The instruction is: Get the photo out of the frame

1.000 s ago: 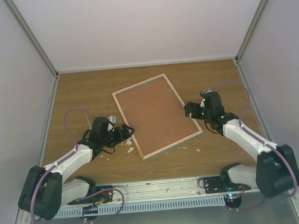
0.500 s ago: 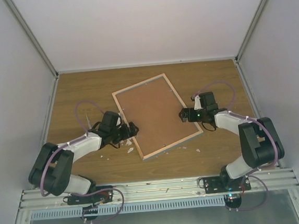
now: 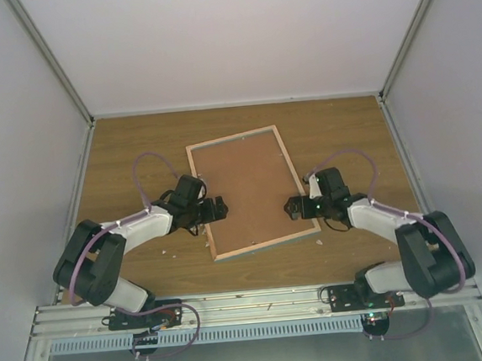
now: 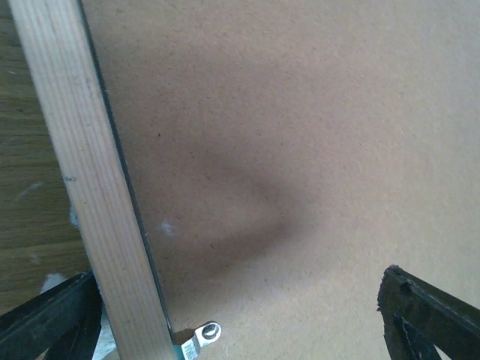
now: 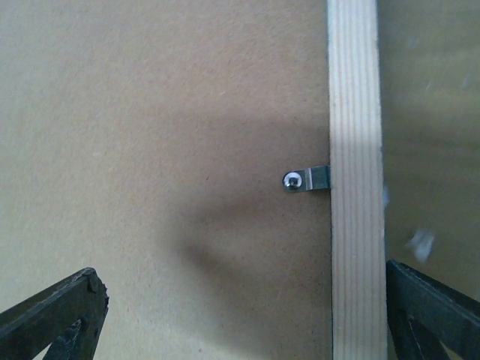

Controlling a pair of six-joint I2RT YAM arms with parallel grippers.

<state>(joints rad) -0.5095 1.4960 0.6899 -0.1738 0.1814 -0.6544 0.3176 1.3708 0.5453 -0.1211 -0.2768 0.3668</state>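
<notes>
The left gripper hangs with its jaws spread wide and nothing between them, straddling the frame's edge at about 8 o'clock. The right gripper is equally agape and empty at about 4 o'clock, a little inward over the fibreboard panel. The frame lies back-up near the middle of the table, with pale wood edging around the brown board and its long side running roughly 12 to 6 o'clock. The photo cannot be seen (presumably it is under that panel). The main risk, as I judge it, is the hardware: a small metal tab is turned over the panel, and a second tab sits just by the left fingers. Both are flat and tiny against such broad jaws. A fingertip that slips off one would shove the loose frame across the wood rather than pivot the tab, and prying the board while any tab holds it could bend the panel or crease the print. From either gripper the frame is directly beneath, stretching toward 3 o'clock from the left one and 9 o'clock from the right.
</notes>
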